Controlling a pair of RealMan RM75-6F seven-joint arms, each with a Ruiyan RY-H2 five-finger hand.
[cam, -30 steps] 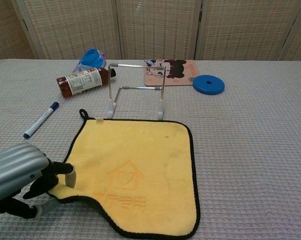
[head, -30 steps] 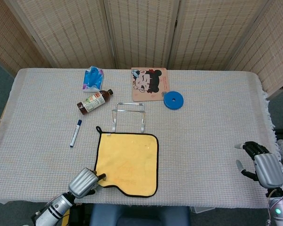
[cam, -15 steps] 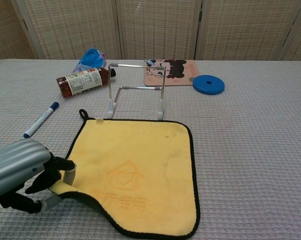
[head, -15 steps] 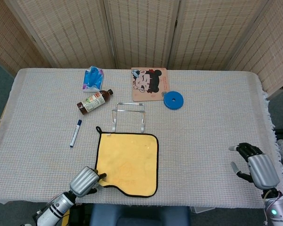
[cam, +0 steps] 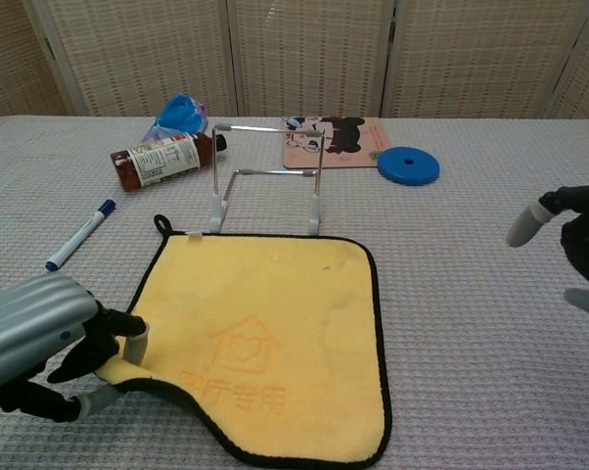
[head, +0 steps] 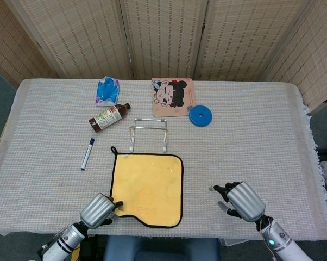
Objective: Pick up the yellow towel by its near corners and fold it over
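The yellow towel [head: 148,187] [cam: 265,340] with black trim lies flat on the table, its near left corner drawn in and slightly raised. My left hand [head: 100,210] [cam: 50,343] pinches that near left corner between thumb and finger. My right hand [head: 240,200] [cam: 573,245] hovers over the table right of the towel, fingers spread, holding nothing, a good way from the near right corner.
A wire rack [head: 148,134] stands just beyond the towel's far edge. A blue marker [head: 87,153], a brown bottle [head: 109,117], a blue packet [head: 107,90], a cartoon mat [head: 172,97] and a blue disc [head: 200,116] lie further back.
My right hand has swept left from the table's right edge toward the towel. My left hand keeps its pinch on the near left corner, barely moved.
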